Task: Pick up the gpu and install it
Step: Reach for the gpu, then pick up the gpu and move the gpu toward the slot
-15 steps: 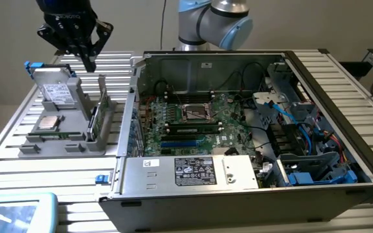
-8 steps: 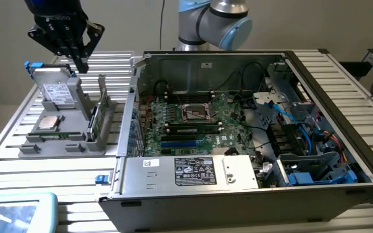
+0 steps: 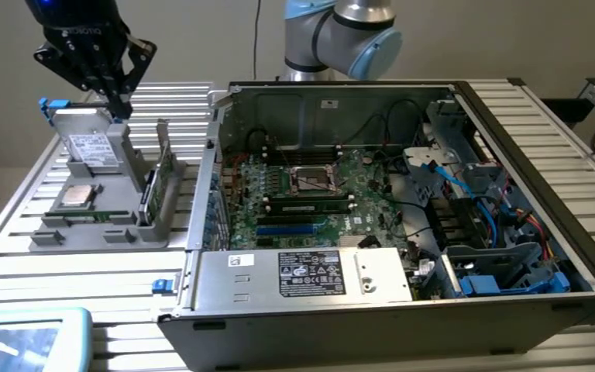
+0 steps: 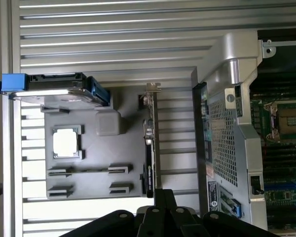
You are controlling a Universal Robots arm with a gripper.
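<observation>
step: approach for pick; gpu [image 4: 150, 148] not yet grasped, nothing installed.
tool [image 3: 121, 107] clenched, empty, hangs high over gpu side of holder [image 3: 101, 232] on bench [image 3: 29, 271].
gpu stands on edge in holder slot, on side nearest case [image 3: 308, 325], apart from tool. In wrist view it is roughly in line with tool tips.
next move, imo: needs jaws opened, centred over card's top edge, straight descent. Holder wall sits close beside card, so little room.

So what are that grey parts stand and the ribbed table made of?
The grey stand looks like matte plastic: dull, uniform colour, no glare. The ribbed table looks like bare aluminium: pale silvery slats with soft sheen, though I can't be sure.
</observation>
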